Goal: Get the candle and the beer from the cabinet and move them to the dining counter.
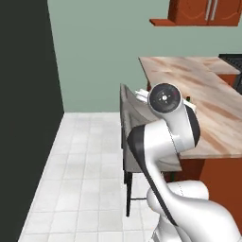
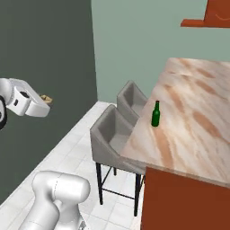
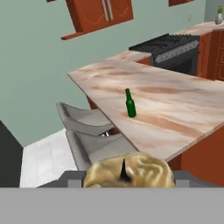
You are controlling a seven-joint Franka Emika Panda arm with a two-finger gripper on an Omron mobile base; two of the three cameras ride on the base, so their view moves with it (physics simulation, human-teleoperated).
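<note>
The candle (image 3: 129, 171) sat clenched in the end effector (image 2: 45, 99), out over the floor beside the stools (image 2: 112, 139). The beer (image 2: 156, 114) stood upright on the dining counter (image 2: 197, 130), near its stool-side edge.

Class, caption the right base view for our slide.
Beer upright on the dining counter; end effector holds the candle nearby.
</note>
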